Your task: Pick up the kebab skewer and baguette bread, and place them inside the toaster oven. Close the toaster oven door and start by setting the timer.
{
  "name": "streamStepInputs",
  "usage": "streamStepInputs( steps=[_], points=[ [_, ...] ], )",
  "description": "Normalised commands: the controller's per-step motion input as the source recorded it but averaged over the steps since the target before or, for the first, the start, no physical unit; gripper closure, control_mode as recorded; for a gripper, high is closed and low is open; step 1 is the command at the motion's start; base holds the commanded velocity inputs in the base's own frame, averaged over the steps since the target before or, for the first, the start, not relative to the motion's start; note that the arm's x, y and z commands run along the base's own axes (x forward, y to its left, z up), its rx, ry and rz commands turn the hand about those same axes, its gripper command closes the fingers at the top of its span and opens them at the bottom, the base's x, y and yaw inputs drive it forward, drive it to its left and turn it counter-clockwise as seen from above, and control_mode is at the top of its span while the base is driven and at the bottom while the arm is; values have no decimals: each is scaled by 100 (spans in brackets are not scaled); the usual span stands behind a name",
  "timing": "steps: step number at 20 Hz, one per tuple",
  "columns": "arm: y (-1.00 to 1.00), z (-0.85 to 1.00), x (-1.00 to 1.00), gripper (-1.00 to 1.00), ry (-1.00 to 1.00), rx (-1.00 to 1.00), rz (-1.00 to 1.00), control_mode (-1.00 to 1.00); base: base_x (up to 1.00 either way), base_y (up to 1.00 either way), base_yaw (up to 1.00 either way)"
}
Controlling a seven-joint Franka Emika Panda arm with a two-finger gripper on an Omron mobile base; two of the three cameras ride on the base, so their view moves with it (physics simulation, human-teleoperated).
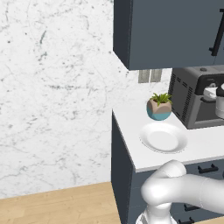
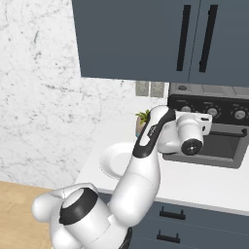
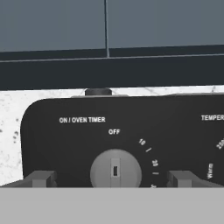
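The toaster oven [image 2: 221, 127] stands on the counter under the upper cabinets, its door [image 2: 222, 146] upright against the front with the bar handle [image 2: 228, 132] along its top edge. In the hand view, the round timer knob [image 3: 115, 171] sits under "ON / OVEN TIMER", and its marker points to OFF. My gripper [image 3: 112, 179] is open, with one fingertip [image 3: 41, 178] left of the knob and the other right of it, neither touching. The hand [image 2: 193, 127] hovers before the oven's left knob. The kebab skewer and baguette bread are hidden.
A bare white plate [image 1: 164, 138] lies on the white counter [image 1: 205, 146] left of the oven. A small potted plant [image 1: 159, 106] stands behind it, near wall outlets [image 1: 149, 75]. Dark upper cabinets [image 2: 146, 39] hang close above. The counter ends at its left edge [image 1: 114, 118].
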Motion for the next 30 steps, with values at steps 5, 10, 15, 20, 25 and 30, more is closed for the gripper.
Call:
streamStepInputs(
  steps=[5, 10, 15, 20, 25, 30],
  points=[
    [0, -1, 11, -100, 0, 0, 0, -100, 0, 0, 0],
    [0, 0, 2, -100, 0, 0, 0, -100, 0, 0, 0],
    [0, 0, 0, 100, 0, 0, 0, -100, 0, 0, 0],
    [0, 0, 0, 100, 0, 0, 0, -100, 0, 0, 0],
    [0, 0, 0, 100, 0, 0, 0, -100, 0, 0, 0],
    [0, 0, 0, 100, 0, 0, 0, -100, 0, 0, 0]
  ],
)
